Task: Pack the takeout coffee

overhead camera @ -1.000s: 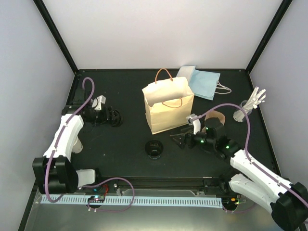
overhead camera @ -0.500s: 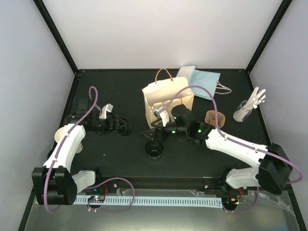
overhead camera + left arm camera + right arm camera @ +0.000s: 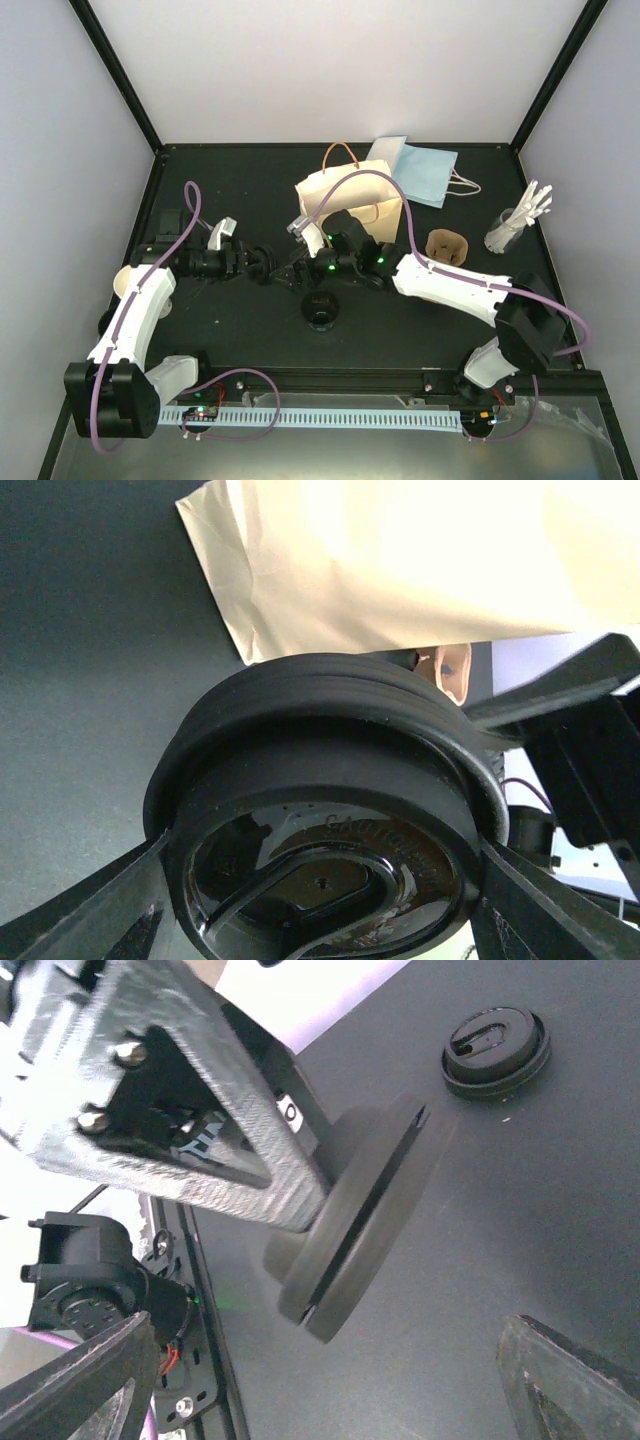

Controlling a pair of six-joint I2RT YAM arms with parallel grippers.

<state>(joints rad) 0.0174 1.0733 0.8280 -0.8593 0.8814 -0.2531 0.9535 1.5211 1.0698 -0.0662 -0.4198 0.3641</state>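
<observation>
Left gripper: my fingers are clamped on the rim of a black lid, one pad on each side. The lid hangs clear of the table, turned on edge, its drink-hole face toward my wrist. Of the takeout coffee, this lid is one part I can confirm. The right wrist view shows bare table just past its underside.

Right gripper: my fingers stand spread wide and grasp nothing. The held lid sits edge-on just ahead of their gap, apart from both pads.

Second black lid: flat on the table, drink-hole face up, toward the left side of the table, apart from both grippers.

Tan paper bag: upright, mouth open, its front partly behind my right arm.
Blue bag: lying flat just behind it.
Brown pulp carrier: on the table, right of the tan bag.
Cream cup: at the left table edge, half hidden by my left arm; one cup or a stack, I cannot tell.
</observation>
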